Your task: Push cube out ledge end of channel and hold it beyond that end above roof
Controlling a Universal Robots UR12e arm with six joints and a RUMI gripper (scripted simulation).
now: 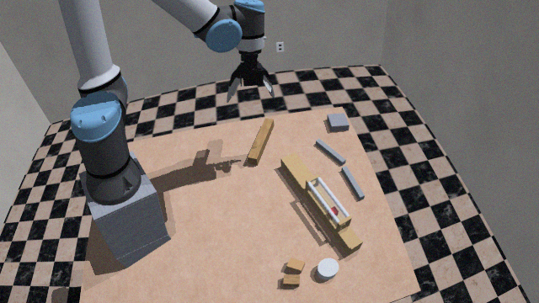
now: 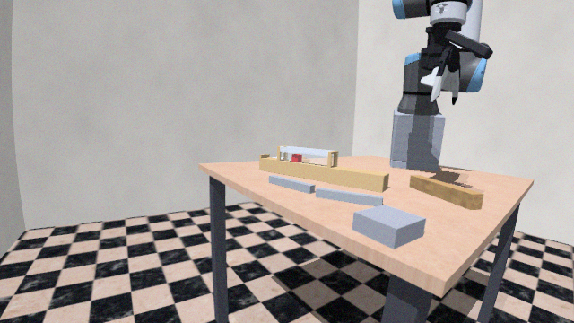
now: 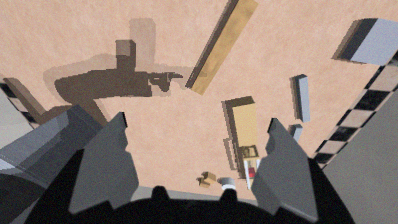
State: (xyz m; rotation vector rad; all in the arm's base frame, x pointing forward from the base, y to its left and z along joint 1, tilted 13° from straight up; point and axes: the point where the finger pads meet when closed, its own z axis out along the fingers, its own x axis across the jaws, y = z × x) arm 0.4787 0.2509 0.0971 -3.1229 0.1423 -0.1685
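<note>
Gripper (image 1: 251, 96) (image 2: 444, 100) (image 3: 198, 116) spread wide, I hover high over the worktop (image 1: 219, 236) (image 2: 448, 251) (image 3: 165, 145); below it and well off to one side, the red cube (image 1: 334, 210) (image 2: 297, 158) (image 3: 251, 173) sits inside the roofed channel (image 1: 295, 166) (image 2: 359, 177) (image 3: 245, 122).

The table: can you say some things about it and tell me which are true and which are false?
1. The red cube is inside the channel. True.
2. The tool is shut. False: it is wide open.
3. The white disc is under the channel. False: it is beside the channel's end.
4. Two thin grey bars lie near the channel. True.
5. The grey block sits on the channel. False: it sits on the table, near a corner.
</note>
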